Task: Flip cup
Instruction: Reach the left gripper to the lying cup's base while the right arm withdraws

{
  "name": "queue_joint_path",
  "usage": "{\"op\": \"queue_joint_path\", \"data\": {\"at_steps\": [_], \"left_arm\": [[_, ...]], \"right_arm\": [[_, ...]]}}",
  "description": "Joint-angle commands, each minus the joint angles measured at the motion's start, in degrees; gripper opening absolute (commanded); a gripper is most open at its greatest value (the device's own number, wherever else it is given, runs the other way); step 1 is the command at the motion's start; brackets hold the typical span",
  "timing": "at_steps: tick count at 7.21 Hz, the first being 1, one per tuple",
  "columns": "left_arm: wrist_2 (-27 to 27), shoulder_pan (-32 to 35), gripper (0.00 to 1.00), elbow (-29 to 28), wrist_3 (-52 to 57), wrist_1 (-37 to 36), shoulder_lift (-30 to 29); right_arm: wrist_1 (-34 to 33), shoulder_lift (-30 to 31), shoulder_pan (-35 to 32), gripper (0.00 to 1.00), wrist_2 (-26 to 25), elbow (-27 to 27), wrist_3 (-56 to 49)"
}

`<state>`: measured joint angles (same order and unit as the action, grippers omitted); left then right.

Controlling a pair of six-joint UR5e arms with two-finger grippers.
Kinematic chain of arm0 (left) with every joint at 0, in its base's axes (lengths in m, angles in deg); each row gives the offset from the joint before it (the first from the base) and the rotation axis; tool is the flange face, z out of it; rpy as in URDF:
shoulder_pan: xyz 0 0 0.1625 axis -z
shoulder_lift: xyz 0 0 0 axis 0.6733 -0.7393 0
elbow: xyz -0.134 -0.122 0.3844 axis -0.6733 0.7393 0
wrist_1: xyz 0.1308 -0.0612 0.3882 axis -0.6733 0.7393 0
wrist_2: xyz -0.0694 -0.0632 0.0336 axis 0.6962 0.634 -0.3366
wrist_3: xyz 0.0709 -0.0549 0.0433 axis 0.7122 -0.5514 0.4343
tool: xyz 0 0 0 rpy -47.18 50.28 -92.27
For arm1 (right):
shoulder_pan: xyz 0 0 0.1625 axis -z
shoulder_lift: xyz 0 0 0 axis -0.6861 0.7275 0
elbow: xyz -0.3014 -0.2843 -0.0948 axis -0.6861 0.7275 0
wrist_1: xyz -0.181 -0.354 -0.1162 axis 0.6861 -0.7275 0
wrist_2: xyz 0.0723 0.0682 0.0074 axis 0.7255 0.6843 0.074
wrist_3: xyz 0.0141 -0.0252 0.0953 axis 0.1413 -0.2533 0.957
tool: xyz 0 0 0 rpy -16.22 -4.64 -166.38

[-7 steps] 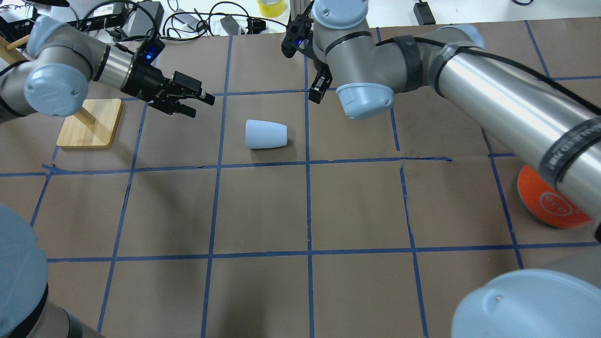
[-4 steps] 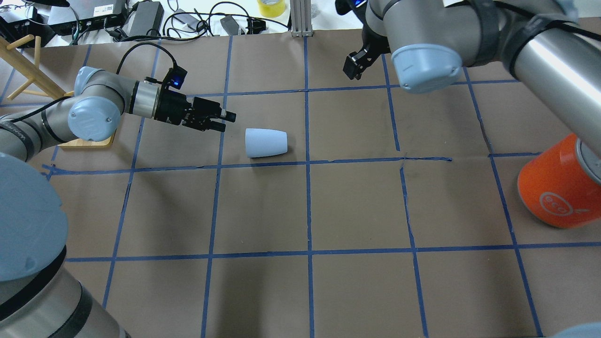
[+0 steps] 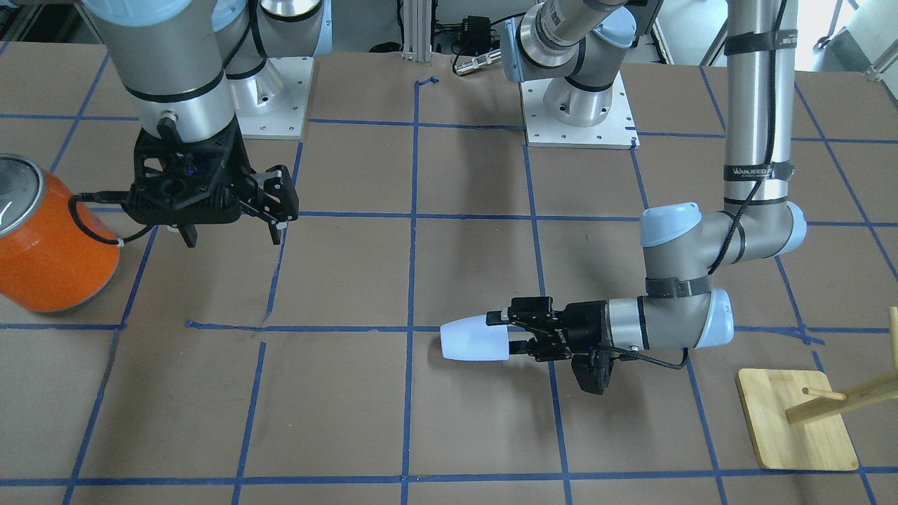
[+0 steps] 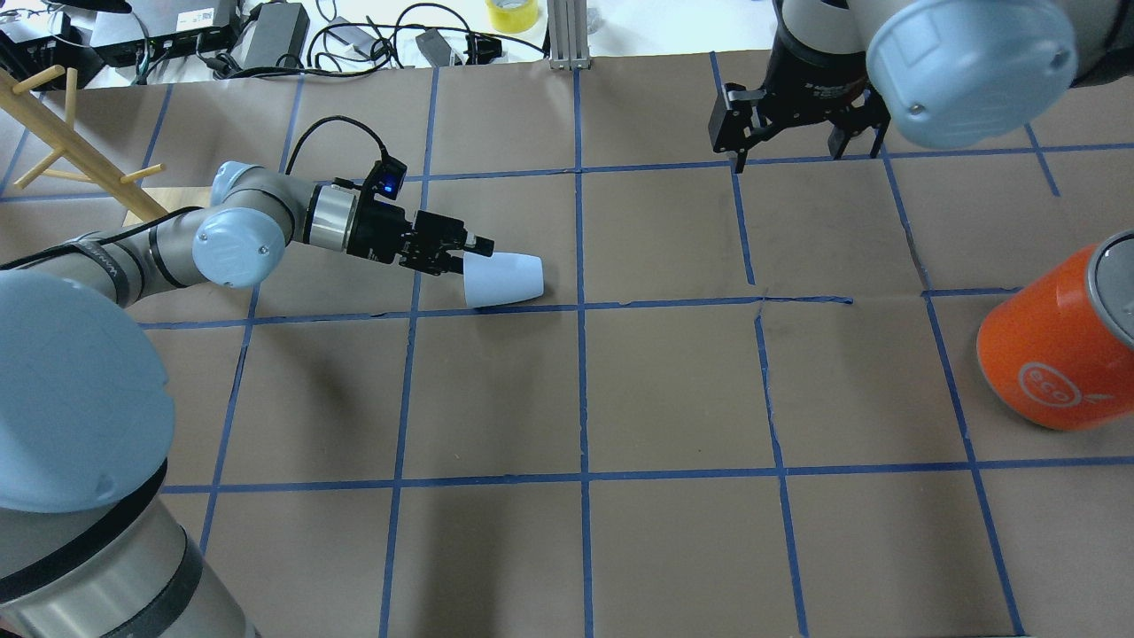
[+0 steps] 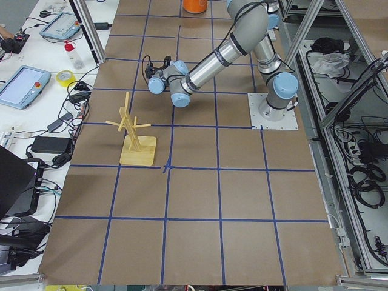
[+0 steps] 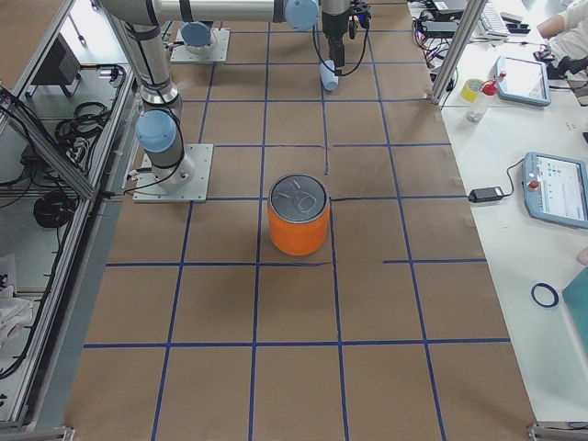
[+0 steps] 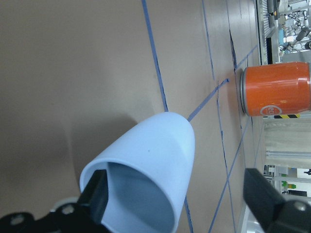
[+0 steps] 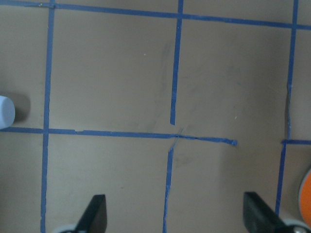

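The pale blue-white cup lies on its side on the brown table with its mouth toward my left arm; it also shows in the front view. My left gripper is low and level at the cup's mouth. Its jaws are open. In the left wrist view one finger sits inside the rim and the other stands well outside the cup. My right gripper is open and empty, pointing down above the table at the back right, far from the cup.
A large orange can with a silver top stands at the right edge. A wooden peg rack on a bamboo base stands behind my left arm. Cables and boxes lie beyond the table's far edge.
My left gripper has moved right and down to the cup's mouth, one finger now inside the rim. My right arm has swung away to the back right. The cup has moved a little toward the front.
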<state>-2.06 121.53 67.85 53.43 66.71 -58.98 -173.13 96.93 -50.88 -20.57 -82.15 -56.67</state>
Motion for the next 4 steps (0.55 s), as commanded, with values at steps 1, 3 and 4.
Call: {"op": "queue_joint_path", "data": {"at_steps": [1,3,4], "left_arm": [[2.02,1.22,0.42,0.72,-0.07,0.50,-0.19],[1.41,1.22,0.00,0.54,-0.16,-0.19,0.34],[1.23,1.22,0.00,0.37,-1.12,-0.20,1.04]], "right_arm": [[4.18,0.33,5.77,1.00,0.29,-0.07,1.86],[5.95,2.68,6.15,1.00,-1.02,-0.07,2.56],[5.95,3.57,6.06,1.00,-0.16,-0.07,3.87]]}}
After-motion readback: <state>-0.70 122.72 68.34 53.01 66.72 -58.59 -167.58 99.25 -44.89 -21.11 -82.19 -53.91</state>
